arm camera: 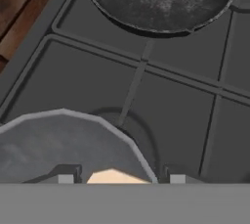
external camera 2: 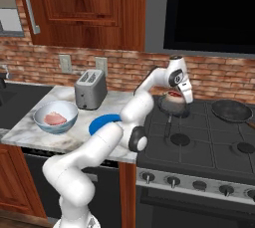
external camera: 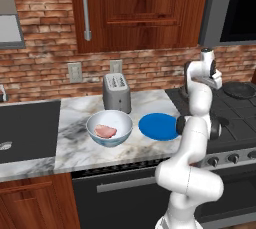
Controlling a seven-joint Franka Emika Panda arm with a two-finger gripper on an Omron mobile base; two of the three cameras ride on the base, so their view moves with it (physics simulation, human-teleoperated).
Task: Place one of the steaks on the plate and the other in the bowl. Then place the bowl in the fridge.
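Note:
My gripper (external camera 2: 175, 97) hangs over the small frying pan (external camera 2: 171, 104) on the stove's back left burner. Its fingers are closed on the dark red steak (external camera 2: 174, 94). In the hand view, the steak's pale edge (arm camera: 117, 176) sits between the two finger tips (arm camera: 66, 178), just above the pan's grey rim (arm camera: 73, 116). The pale pink steak (external camera: 105, 131) lies inside the white bowl (external camera: 109, 128) on the marble counter. To the right of the bowl the blue plate (external camera: 159, 126) lies bare, partly behind my arm. The fridge is out of view.
A silver toaster (external camera: 116, 93) stands behind the bowl against the brick wall. A second, larger black frying pan (external camera 2: 231, 110) sits on the stove's back right burner. The stove's knobs (external camera 2: 199, 187) line its front edge. A dark sink area (external camera: 27, 130) lies left of the counter.

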